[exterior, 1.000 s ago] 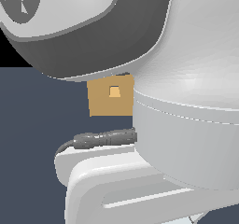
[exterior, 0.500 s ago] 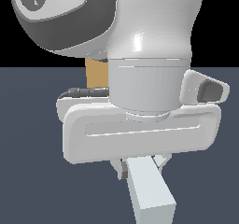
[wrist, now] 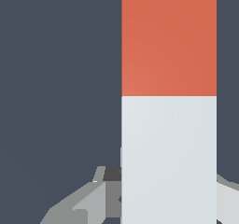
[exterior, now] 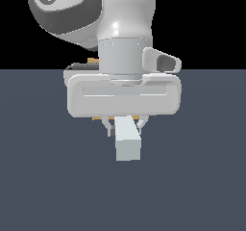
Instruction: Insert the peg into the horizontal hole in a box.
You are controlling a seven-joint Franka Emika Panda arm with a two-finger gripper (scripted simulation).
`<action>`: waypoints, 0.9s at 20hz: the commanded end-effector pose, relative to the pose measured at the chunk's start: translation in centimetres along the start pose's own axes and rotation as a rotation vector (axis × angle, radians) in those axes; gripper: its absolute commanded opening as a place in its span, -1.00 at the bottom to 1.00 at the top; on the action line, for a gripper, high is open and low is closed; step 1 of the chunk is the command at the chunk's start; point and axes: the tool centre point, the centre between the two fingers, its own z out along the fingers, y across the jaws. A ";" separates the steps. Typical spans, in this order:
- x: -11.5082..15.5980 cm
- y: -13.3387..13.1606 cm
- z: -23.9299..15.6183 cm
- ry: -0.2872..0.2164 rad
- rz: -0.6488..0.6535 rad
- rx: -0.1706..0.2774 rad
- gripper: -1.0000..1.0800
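In the exterior view my gripper (exterior: 126, 125) hangs under the white hand, its two fingers (exterior: 109, 126) pressed against the sides of the peg (exterior: 128, 139). The peg's white end faces this camera. The wrist view shows the peg (wrist: 169, 101) lengthwise, white half between the fingers (wrist: 93, 197) and orange-red half beyond. Only thin tan slivers of the box (exterior: 91, 60) show behind the hand. The hole is hidden by the arm.
The dark grey-blue floor (exterior: 43, 177) spreads all around the hand. The arm's large white and grey links (exterior: 72, 13) fill the upper middle of the exterior view.
The arm has swung across the exterior view and now covers the box and its hole almost fully. The hand and the peg sit higher and farther off than half a second ago.
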 end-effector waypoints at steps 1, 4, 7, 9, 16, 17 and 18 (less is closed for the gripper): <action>1.8 -0.3 -0.8 -0.001 0.014 -0.003 -1.00; 3.5 -0.6 -1.5 -0.001 0.026 -0.003 -1.00; 4.8 -0.7 -2.0 -0.001 0.035 -0.003 -1.00; 5.3 -0.8 -2.2 -0.001 0.039 -0.003 -1.00; 5.8 -0.7 -2.4 -0.001 0.042 -0.003 -1.00; 5.8 -0.7 -2.4 -0.001 0.042 -0.003 -1.00; 5.8 -0.8 -2.2 -0.001 0.041 0.000 -1.00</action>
